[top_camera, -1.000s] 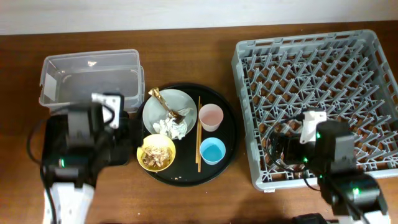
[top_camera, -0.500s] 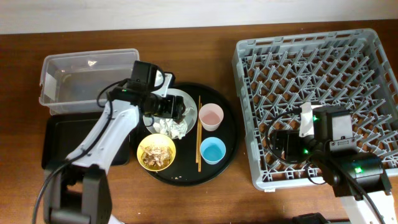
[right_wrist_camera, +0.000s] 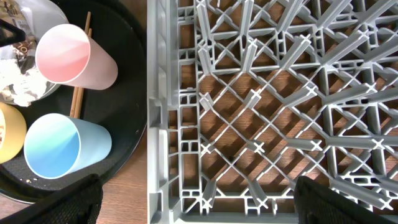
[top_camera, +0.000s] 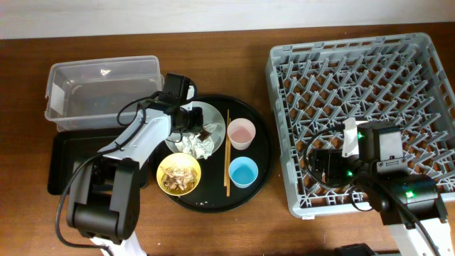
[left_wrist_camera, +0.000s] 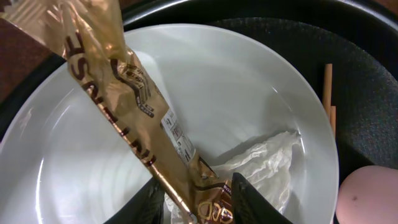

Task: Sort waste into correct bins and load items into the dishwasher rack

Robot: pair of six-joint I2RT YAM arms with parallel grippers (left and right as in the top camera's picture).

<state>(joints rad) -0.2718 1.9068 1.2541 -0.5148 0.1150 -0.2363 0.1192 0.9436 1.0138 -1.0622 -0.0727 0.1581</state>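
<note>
A glossy, crinkled gold-brown wrapper [left_wrist_camera: 127, 112] lies across the round pale plate [left_wrist_camera: 261, 93], its lower end at 6 o'clock between the left jaws; whether they pinch it I cannot tell. Crumpled white tissue [left_wrist_camera: 261, 163] sits at 5 o'clock. The right jaws gape over the grey pegged rack [right_wrist_camera: 161, 62].

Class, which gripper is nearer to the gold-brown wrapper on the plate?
Left. The left gripper straddles one end of the wrapper on the plate; the right gripper hangs over the dishwasher rack.

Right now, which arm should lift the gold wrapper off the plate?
Left. The left gripper sits at the plate, fingers either side of the wrapper; the right gripper hangs over the dishwasher rack, well away.
</note>
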